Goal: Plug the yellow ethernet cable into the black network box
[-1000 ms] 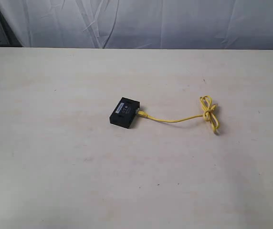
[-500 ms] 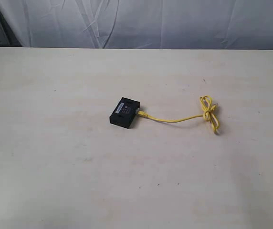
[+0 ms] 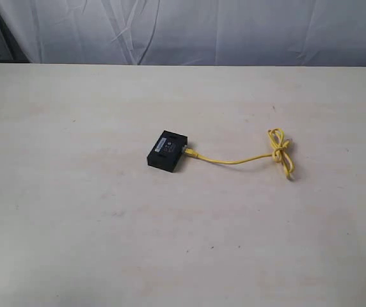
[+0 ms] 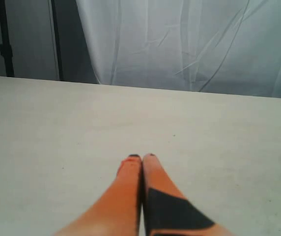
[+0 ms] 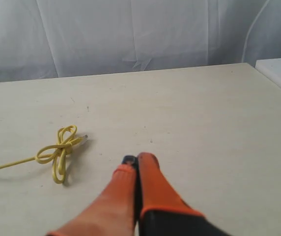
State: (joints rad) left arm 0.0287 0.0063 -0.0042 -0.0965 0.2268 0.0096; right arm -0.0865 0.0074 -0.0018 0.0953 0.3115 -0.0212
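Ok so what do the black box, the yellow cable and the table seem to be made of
The black network box looks like hard matte plastic: flat faces, crisp edges, a pale label on top. The yellow ethernet cable seems vinyl or rubber jacketed, as it bends into soft loops. The table looks like pale matte laminate or painted board, faintly scuffed; that is a guess.
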